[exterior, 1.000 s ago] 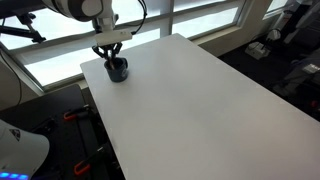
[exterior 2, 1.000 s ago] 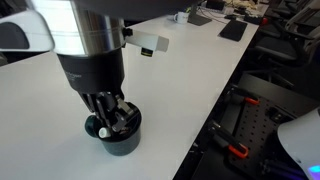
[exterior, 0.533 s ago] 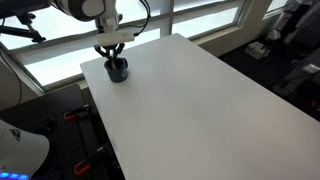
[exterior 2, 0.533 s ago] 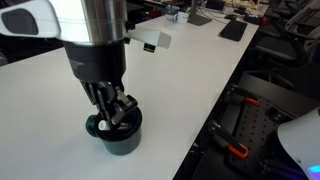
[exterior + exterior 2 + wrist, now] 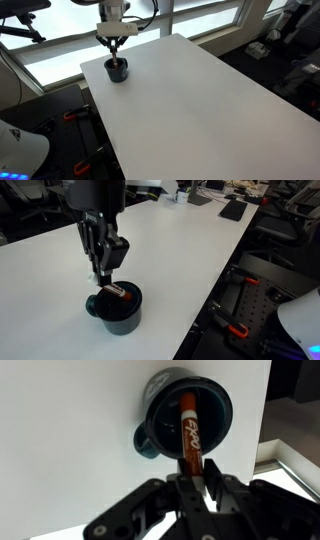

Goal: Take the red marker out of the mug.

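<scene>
The mug is a squat dark cup near a corner of the white table. It also shows in an exterior view and in the wrist view. The red marker has its far end inside the mug and its near end between my fingers. Its red tip shows inside the mug's mouth in an exterior view. My gripper is shut on the marker, directly above the mug, as both exterior views and the wrist view show.
The table's edge runs close to the mug. A dark flat object and small items lie at the table's far end. Windows stand behind the table. Equipment with orange clamps sits on a raised black stand beside the table.
My gripper has risen from the mug's mouth to well above it, with the red marker drawn upward between the fingers. The mug has stayed in place.
</scene>
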`<state>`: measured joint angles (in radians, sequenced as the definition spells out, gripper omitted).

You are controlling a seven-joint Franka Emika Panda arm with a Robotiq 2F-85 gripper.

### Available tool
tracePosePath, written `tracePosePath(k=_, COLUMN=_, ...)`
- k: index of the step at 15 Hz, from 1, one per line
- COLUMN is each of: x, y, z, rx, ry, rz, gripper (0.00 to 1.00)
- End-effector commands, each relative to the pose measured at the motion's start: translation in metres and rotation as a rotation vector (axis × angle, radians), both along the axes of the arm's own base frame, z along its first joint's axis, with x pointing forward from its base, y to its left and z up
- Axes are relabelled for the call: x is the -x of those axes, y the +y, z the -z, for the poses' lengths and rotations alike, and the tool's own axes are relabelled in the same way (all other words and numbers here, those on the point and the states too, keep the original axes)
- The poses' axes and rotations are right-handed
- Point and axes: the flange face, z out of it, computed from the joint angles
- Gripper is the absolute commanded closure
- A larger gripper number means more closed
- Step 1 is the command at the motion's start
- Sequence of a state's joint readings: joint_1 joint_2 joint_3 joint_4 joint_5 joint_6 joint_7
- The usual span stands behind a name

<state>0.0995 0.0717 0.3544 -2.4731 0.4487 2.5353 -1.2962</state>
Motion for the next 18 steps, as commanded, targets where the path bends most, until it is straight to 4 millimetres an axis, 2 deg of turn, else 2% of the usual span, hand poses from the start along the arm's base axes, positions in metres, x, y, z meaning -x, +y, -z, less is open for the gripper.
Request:
tracePosePath(k=1, x=0.002, y=-0.022, z=-0.044, rx=-0.101, ry=-0.018, rz=0.066, gripper=0.95)
tracePosePath(k=4, x=-0.002, y=-0.058, z=-0.074, rx=-0.196, ry=-0.033, rz=0.191, gripper=0.95)
tracePosePath(k=7, x=-0.009, y=-0.111, z=-0.096, rx=-0.241, ry=-0.048, rz=0.357, gripper=0.95)
tracePosePath(k=10, x=-0.018, y=-0.173, z=-0.103, rx=-0.245, ry=-0.036, rz=0.538, gripper=0.95)
tracePosePath(k=12, x=-0.028, y=-0.218, z=-0.091, rx=-0.219, ry=0.047, rz=0.63, gripper=0.95)
tracePosePath(k=14, x=-0.038, y=-0.251, z=-0.065, rx=-0.238, ry=0.158, rz=0.664, gripper=0.95)
tracePosePath(k=16, x=-0.05, y=-0.266, z=-0.033, rx=-0.294, ry=0.267, rz=0.67, gripper=0.95)
tracePosePath(k=18, x=-0.063, y=-0.268, z=-0.003, rx=-0.34, ry=0.379, rz=0.672, gripper=0.95)
